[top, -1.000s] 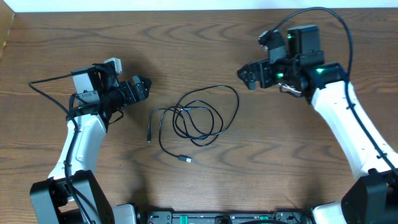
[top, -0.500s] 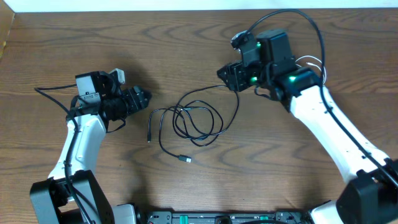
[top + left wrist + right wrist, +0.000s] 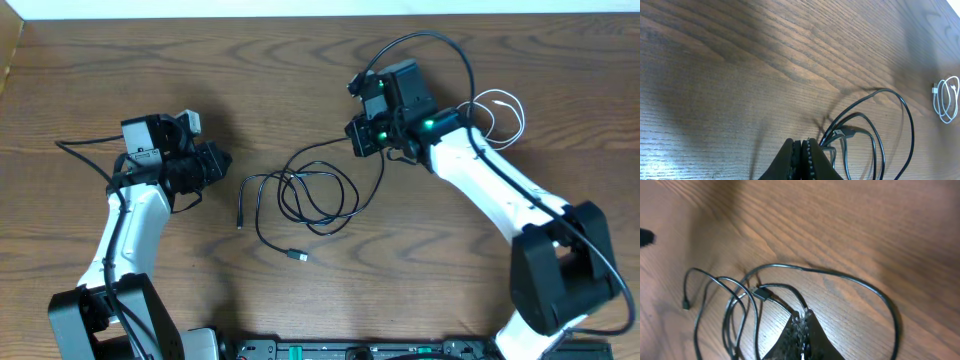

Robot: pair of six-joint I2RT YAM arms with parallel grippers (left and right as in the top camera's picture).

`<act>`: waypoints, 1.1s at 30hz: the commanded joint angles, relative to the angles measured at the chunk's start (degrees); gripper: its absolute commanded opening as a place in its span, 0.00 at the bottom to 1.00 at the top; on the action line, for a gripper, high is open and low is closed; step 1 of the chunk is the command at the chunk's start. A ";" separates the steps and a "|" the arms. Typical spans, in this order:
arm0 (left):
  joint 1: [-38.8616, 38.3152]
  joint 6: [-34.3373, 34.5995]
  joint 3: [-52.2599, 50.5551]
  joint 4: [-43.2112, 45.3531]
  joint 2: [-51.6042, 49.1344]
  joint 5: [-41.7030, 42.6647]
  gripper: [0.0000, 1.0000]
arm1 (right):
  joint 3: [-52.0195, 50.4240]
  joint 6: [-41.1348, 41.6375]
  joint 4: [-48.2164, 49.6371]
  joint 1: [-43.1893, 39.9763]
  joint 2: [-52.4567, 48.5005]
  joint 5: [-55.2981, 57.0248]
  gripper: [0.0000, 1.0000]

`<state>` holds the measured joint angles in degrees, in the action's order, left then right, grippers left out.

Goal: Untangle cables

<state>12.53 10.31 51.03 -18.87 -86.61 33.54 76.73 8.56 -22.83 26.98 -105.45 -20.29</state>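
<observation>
Your left fingers and right fingers are both pressed shut, holding nothing. The thin black looped cable lies mid-surface between them. The thin white coiled cable sits toward the far right edge.

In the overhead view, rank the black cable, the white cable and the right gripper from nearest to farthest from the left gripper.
1. black cable, centre, beside the left gripper
2. right gripper, at the cable's far side
3. white cable, far right
</observation>
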 commanded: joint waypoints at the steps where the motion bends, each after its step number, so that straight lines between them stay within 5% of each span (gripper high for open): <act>1: -0.13 0.79 0.09 0.09 -0.37 0.48 0.08 | -0.46 0.46 0.59 1.27 -2.80 0.15 0.01; 13: -0.13 1.40 0.09 0.26 -0.37 0.46 0.08 | -0.46 5.64 4.63 3.04 -7.50 -2.56 0.02; 21: -0.13 1.40 0.09 0.26 -0.42 0.42 0.08 | -0.46 7.96 5.86 5.46 -12.70 -7.26 0.27; 33: -0.13 1.44 0.09 0.17 -0.50 0.26 0.09 | -0.33 6.93 6.82 9.07 -12.96 -11.28 0.36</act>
<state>12.53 11.81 51.03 -18.68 -86.63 33.52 76.53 16.10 -16.34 35.77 -119.31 -29.10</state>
